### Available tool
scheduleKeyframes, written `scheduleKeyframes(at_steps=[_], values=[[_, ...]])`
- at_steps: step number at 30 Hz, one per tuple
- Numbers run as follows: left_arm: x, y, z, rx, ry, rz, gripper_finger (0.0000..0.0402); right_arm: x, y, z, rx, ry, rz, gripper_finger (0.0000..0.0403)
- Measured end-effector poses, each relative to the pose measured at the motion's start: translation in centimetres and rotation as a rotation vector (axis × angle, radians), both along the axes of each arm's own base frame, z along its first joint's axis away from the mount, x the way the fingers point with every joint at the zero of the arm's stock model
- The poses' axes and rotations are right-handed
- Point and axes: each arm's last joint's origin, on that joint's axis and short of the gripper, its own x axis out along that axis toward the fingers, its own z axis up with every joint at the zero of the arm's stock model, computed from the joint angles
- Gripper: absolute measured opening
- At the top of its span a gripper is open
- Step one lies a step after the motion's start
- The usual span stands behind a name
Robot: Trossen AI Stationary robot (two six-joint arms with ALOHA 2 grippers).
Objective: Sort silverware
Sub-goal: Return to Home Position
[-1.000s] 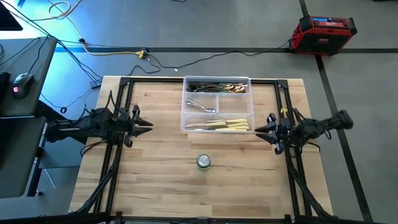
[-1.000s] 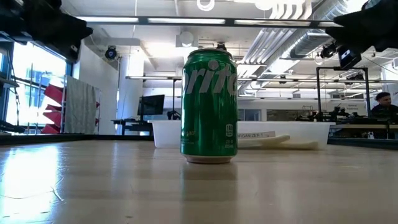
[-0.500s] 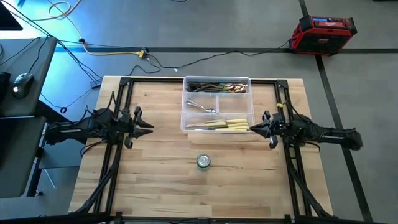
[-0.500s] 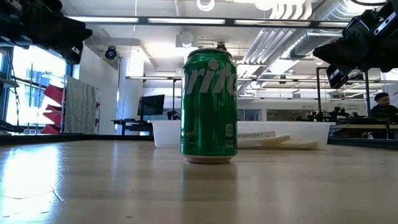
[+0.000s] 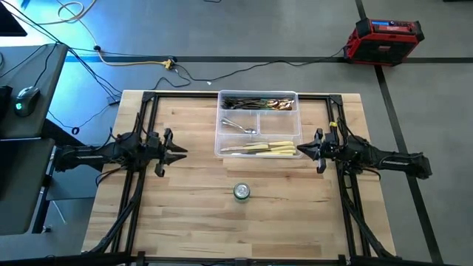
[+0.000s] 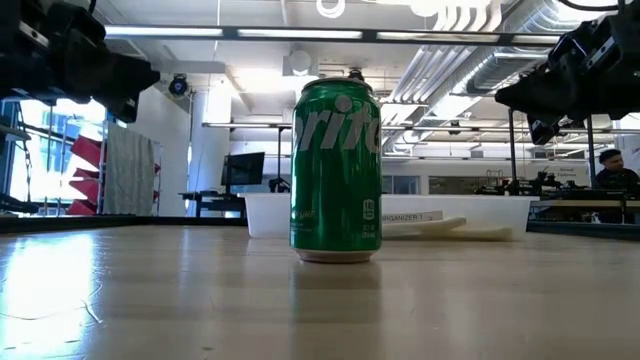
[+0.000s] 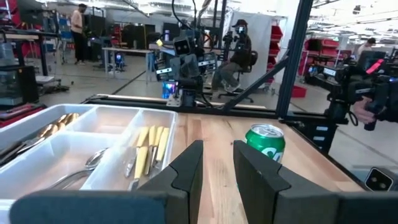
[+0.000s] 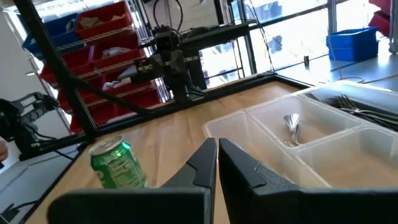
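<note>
Left hand (image 5: 179, 151): above the left side of the table (image 5: 192, 222), pointing toward the middle. Fingers (image 7: 186, 163) parted by a clear gap, with nothing between them.

Right hand (image 5: 303, 151): above the right side of the table, pointing toward the left hand. From above, just beside the near right corner of the tray. Fingers (image 8: 202, 160) pressed together, clenched on nothing.

In the low view, both hands well above the wood, one at each upper corner.

Between the two hands, nearer to the right one: a clear plastic divided tray (image 5: 219, 122), lying flat on the far half of the table.
- In its long far compartment: dark forks (image 5: 247, 102), and at the right end the green-handled pieces (image 5: 283, 105) with golden ends.
- In the middle left compartment: silver spoons (image 5: 240, 126).
- In the long near compartment: cream-handled knives (image 5: 272, 149), lying side by side along it.

On the near side of the tray, apart from it and near the middle of the table: a green Sprite can (image 5: 242, 192), standing upright. In the low view, hiding the middle part of the tray wall behind it.

Beyond the far right corner of the table, on the floor: a red case (image 5: 386, 33).

At the right edge of the low view, in the room behind: a person (image 6: 612, 165).
</note>
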Motion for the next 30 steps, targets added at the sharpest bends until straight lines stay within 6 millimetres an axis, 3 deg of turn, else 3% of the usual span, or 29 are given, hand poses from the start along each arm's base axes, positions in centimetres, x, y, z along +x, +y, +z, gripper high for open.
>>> scheduleKeyframes(at_steps=[12,19,30], values=[[0.00,0.00,-0.05,-0.001,0.007,0.001,0.0069,0.00,0.00,-0.02,-0.001,0.001,0.000,0.0002],[0.00,0.00,-0.06,-0.001,0.007,0.001,0.0069,0.00,-0.06,-0.01,-0.138,0.016,-0.019,0.0002],[0.00,0.00,-0.04,-0.002,0.007,0.001,0.0069,0.00,-0.06,-0.02,-0.131,0.016,-0.019,0.0002]])
